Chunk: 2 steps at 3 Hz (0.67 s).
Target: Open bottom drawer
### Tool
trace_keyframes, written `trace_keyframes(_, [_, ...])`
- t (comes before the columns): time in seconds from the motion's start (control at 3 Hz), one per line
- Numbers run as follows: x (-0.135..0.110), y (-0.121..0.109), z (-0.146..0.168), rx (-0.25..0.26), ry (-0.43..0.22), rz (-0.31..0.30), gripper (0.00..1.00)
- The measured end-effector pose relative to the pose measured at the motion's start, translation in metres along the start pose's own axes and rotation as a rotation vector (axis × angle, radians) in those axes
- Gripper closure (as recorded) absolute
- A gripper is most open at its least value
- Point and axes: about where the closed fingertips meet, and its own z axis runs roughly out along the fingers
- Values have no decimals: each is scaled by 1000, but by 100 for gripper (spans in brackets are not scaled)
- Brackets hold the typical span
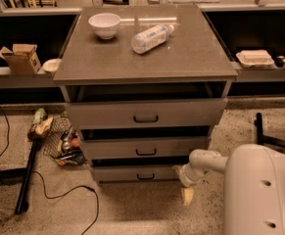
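Note:
The grey cabinet has three stacked drawer fronts. The bottom drawer (132, 174) is the narrowest and lowest, with a small dark handle (145, 176) at its middle. My white arm reaches in from the lower right. My gripper (186, 187) hangs low near the floor, just off the bottom drawer's right end, to the right of the handle. One pale fingertip (187, 196) points down toward the floor.
A white bowl (104, 24) and a lying plastic bottle (151, 37) rest on the cabinet top (191, 58). A wire basket of clutter (63, 143), a black pole (27, 175) and a cable (59, 195) lie on the floor at left. A dark stand leg (259, 129) is at right.

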Motion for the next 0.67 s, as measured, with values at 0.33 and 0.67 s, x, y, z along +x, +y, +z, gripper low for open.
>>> trace_keyframes(0.33, [7, -13, 21, 46, 39, 1, 0])
trace_keyframes(0.67, [11, -30, 36, 98, 76, 18, 0])
